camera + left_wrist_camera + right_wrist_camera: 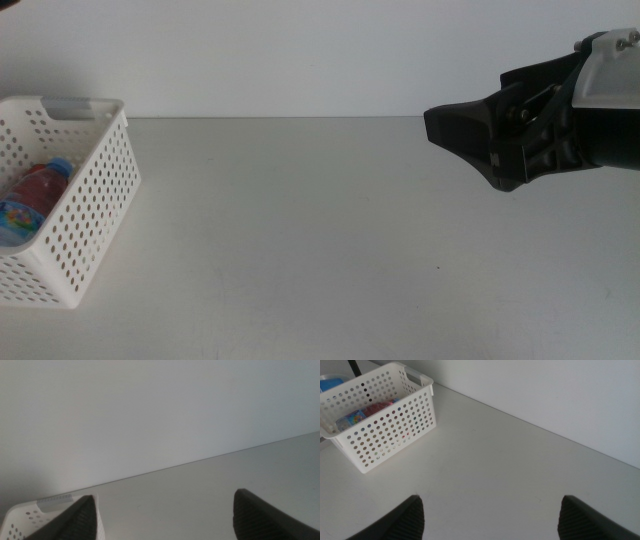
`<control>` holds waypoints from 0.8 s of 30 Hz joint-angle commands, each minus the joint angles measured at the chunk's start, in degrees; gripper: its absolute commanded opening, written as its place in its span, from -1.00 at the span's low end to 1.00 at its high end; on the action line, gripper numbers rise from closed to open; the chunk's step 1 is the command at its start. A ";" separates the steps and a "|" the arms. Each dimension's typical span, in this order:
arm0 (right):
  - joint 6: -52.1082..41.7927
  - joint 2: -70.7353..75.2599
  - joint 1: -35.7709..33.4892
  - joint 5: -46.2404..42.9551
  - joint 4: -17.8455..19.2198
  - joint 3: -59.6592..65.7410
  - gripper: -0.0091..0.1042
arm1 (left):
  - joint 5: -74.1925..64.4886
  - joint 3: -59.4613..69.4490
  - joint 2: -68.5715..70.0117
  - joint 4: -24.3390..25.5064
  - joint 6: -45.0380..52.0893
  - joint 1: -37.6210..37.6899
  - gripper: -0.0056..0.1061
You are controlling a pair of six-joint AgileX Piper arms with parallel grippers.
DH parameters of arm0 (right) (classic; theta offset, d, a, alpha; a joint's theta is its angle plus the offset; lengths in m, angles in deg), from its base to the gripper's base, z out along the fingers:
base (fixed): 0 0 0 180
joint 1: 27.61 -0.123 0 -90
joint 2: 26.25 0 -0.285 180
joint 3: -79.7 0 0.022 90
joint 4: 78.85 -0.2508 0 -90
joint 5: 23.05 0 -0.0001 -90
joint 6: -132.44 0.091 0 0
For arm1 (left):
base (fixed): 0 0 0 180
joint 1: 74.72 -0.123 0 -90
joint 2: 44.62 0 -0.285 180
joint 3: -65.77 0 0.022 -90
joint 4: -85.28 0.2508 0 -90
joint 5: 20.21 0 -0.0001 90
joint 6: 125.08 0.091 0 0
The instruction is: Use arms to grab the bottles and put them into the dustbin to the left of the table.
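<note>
I see right black gripper (455,128) upper right, jaws spread, empty | left black gripper (162,515) spread | white perforated plastic basket (95,215) far left holding clear blue-capped bottle (30,200) | grey matte table (300,240)

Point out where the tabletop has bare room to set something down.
The light grey table is bare from the white perforated plastic basket at its left end across to beneath the black right gripper. The only crowding is inside the basket, where a blue-capped bottle lies.
</note>
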 commanded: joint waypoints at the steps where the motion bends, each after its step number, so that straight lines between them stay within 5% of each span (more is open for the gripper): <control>1: -0.48 1.06 0.31 -4.54 0.53 -1.21 0.46 | 4.62 -0.69 -0.03 -0.29 -0.66 0.32 0.77; 12: -0.48 11.46 7.59 -8.96 2.26 10.85 0.46 | 16.66 14.33 10.78 -1.18 -0.66 0.32 0.77; 19: -0.48 24.82 15.06 -9.95 2.20 26.11 0.46 | 29.55 32.18 18.36 -8.11 -0.66 0.32 0.77; 24: -0.48 34.36 23.20 -10.27 -1.54 36.00 0.46 | 34.95 43.90 24.65 -10.23 -0.66 -1.06 0.77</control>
